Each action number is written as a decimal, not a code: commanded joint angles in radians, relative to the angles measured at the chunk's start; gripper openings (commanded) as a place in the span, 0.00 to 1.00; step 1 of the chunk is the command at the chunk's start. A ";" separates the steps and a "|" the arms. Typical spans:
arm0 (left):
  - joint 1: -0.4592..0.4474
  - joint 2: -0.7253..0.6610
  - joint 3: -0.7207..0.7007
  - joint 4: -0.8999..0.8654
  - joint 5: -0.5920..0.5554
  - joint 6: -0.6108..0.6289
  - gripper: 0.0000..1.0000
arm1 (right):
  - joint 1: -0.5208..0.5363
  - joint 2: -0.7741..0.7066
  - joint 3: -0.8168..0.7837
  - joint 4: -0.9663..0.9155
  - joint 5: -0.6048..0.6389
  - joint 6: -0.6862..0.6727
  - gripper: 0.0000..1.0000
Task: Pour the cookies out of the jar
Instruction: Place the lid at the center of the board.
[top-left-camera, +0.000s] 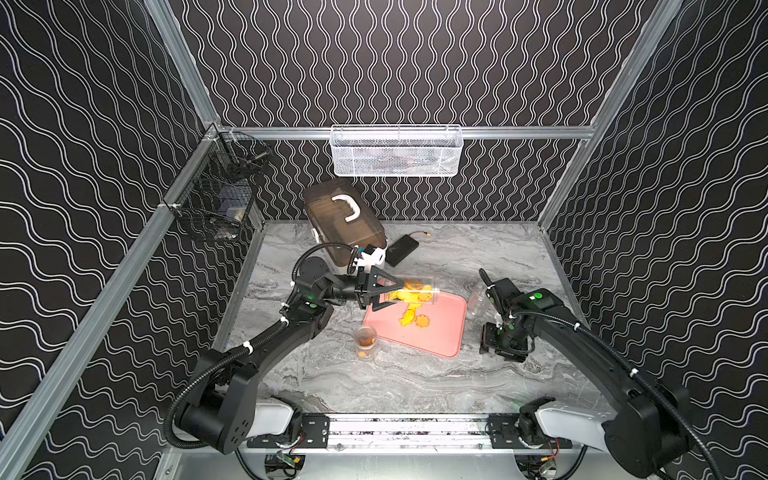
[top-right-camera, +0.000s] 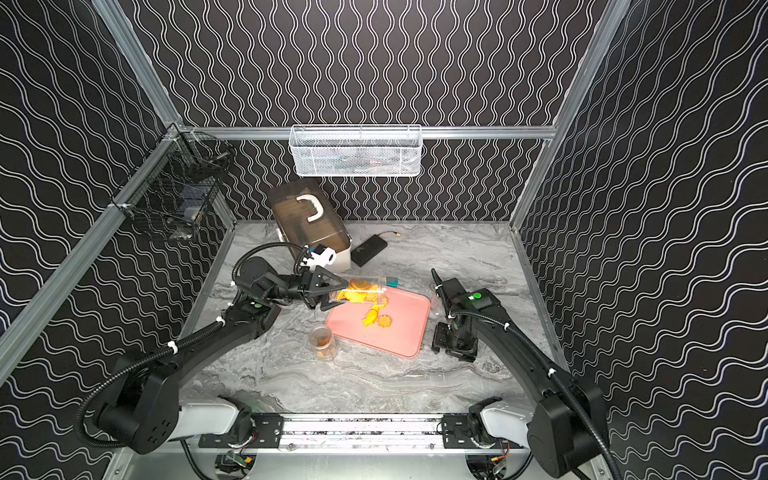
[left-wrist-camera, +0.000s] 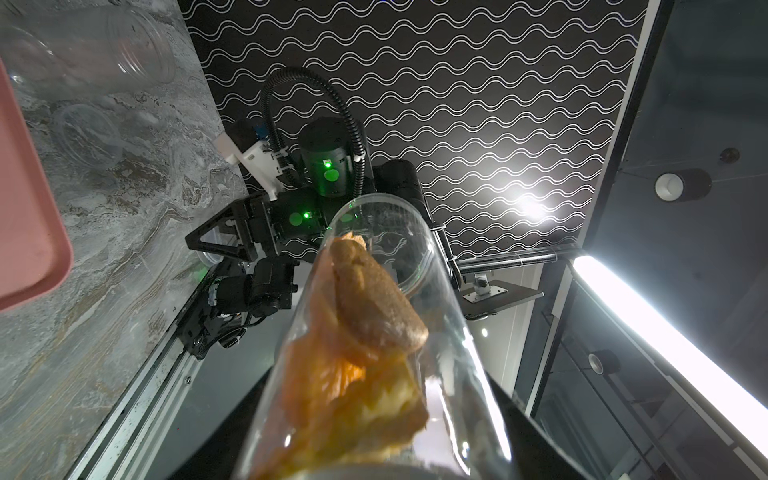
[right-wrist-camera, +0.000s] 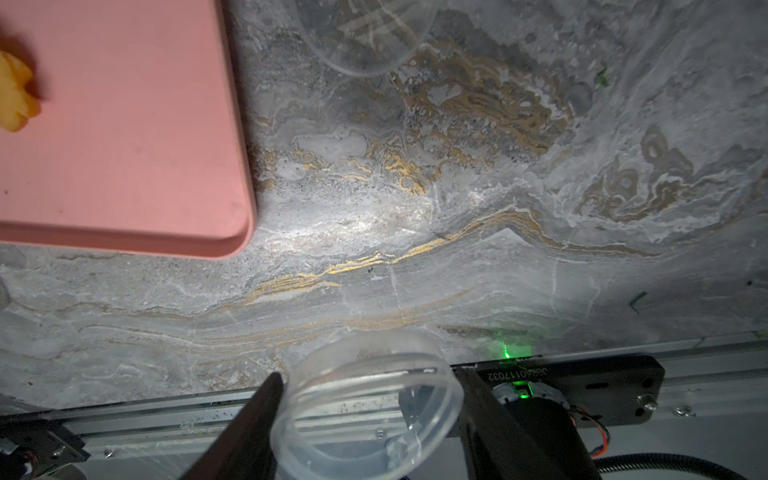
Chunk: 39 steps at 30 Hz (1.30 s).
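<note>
Ok, left to right.

Small clear upright jar with brown contents (top-left-camera: 365, 340) stands on the table, below and behind the left jaws, just off the tray's near corner. Nothing grips it.

Left gripper (top-left-camera: 395, 294): jaws pinch the clear cylindrical plastic jar (top-left-camera: 417, 293) near its base. That leaves the mouth free, pointing away from the jaws and out over the pink rectangular plastic tray (top-left-camera: 442, 334), so whatever drops lands on the tray and not the table.

Small yellow-orange cookies (top-left-camera: 409, 291): most are inside the jar ahead of the jaws. A few lie on the tray, below the jar and just short of its mouth. Left wrist view shows them wedged in a stack along the jar wall with a brown one on top. My read: mid-pour, needs more tilt or a shake.

Left arm pose: reaching high over the table, elbow bent, wrist rolled so the gripper lies sideways and the jar is about horizontal.

Second clear plastic jar (left-wrist-camera: 124, 54) lies on its side between the tray and the right arm. Looks empty.

Right gripper (right-wrist-camera: 368, 374): jaws pinch a clear round plastic lid (right-wrist-camera: 365, 411) across its width. Probably parked there to keep the lid out of the pour path.

Right arm pose: folded back, wrist pointing down, jaws low beside the tray's far edge, well apart from the left jaws.
</note>
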 joint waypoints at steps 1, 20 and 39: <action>0.003 -0.010 -0.001 0.024 0.014 0.010 0.67 | -0.001 0.030 -0.016 0.043 0.010 0.033 0.54; 0.008 -0.012 -0.003 0.018 0.015 0.015 0.67 | 0.004 0.149 -0.072 0.158 -0.002 0.075 0.53; 0.010 -0.015 -0.004 0.018 0.017 0.013 0.67 | 0.027 0.226 -0.079 0.196 0.002 0.072 0.67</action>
